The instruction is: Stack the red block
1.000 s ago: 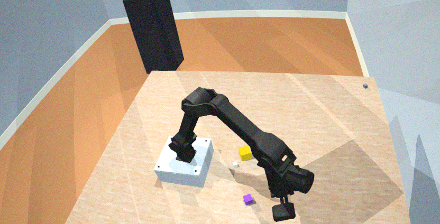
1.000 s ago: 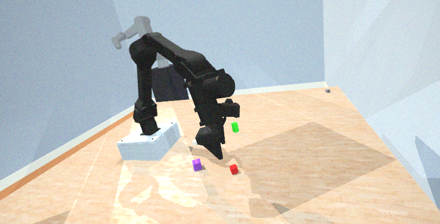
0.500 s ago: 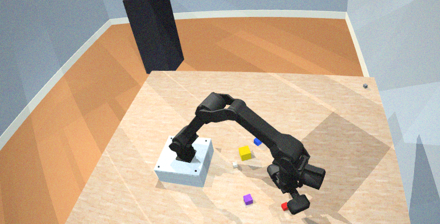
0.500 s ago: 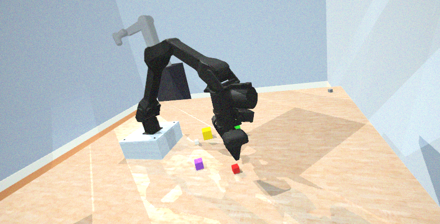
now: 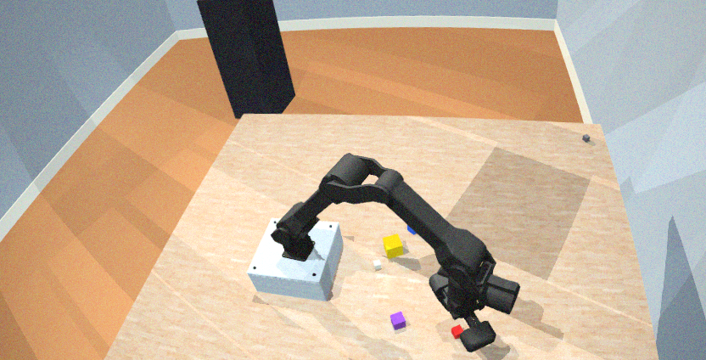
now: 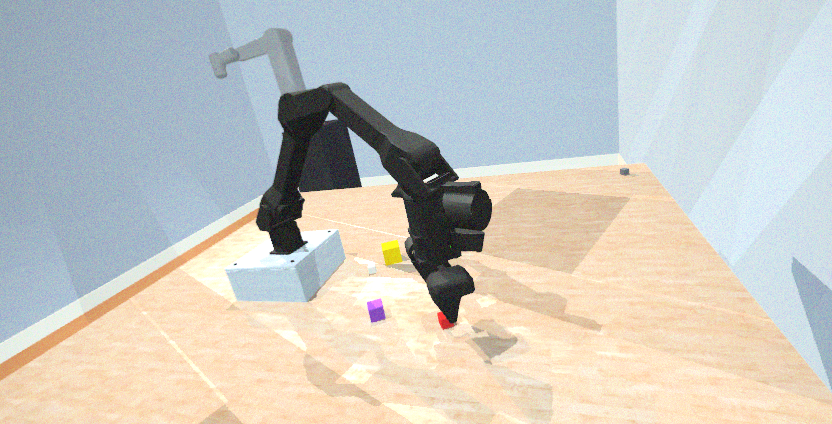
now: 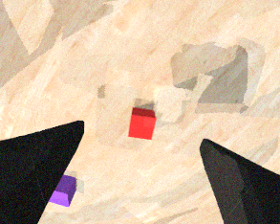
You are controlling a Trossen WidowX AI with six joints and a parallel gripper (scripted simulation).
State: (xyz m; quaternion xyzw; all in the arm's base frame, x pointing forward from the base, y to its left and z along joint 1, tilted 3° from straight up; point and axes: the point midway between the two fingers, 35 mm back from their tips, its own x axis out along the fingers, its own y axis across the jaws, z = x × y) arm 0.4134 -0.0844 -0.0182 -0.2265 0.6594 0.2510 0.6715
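The red block [image 5: 456,331] [image 6: 445,320] [image 7: 141,125] sits on the table, partly covered by a finger in the top and exterior views. My gripper [image 7: 144,136] is wide open and empty, pointing down over the red block. In the wrist view the block shows whole in the gap between the two fingertips, with space on both sides, a little nearer the left one. The exact height of the fingertips above the table is hard to tell. The green tower is hidden behind the arm in the top and exterior views and is outside the wrist view.
A purple block [image 5: 397,320] [image 6: 375,310] [image 7: 64,190] stands beyond the left finger. A yellow block [image 5: 393,245] [image 6: 391,252], a small white block [image 5: 377,264] [image 6: 371,269] and a partly hidden blue block [image 5: 411,229] lie nearer the base. A grey cube [image 5: 585,137] [image 6: 624,171] sits at the far corner.
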